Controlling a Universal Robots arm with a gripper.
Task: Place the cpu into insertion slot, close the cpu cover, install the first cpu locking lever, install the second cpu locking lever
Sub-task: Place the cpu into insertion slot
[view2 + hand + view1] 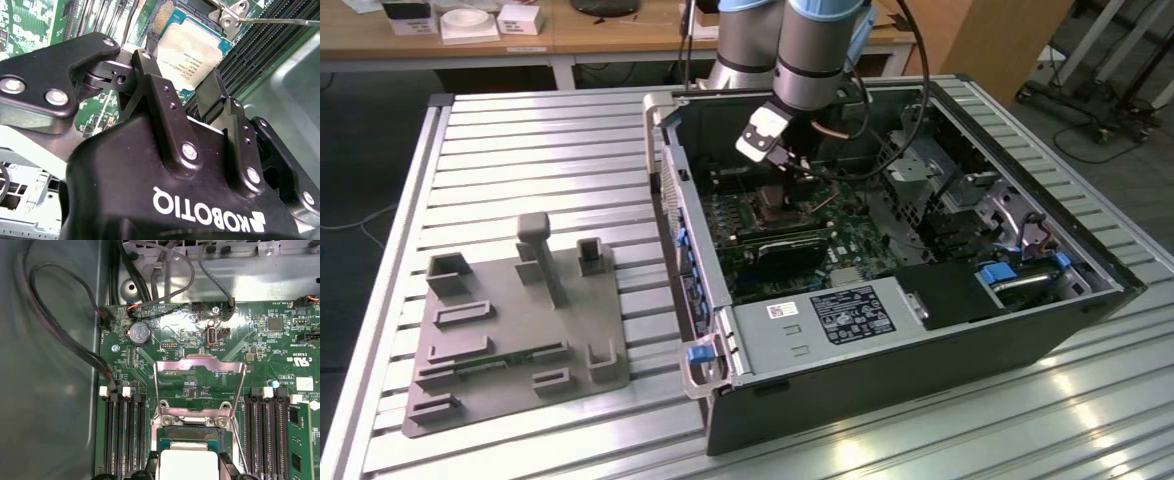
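Silver-grey arm [817,60] w/ blue joint caps [831,10], black cable [927,88]; matte-black claw [182,82], silver screws [189,150], white lettering

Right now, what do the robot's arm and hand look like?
The arm is silver-grey tubing with light blue joint caps, and a black cable loops beside it. The hand is matte black, built of angular linked bars with silver screws and white lettering on its body.

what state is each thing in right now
cpu, gripped over the insertion slot
gripper, shut on the cpu
insertion slot, uncovered
cpu cover, swung open
locking lever, unlatched
computer case, side open
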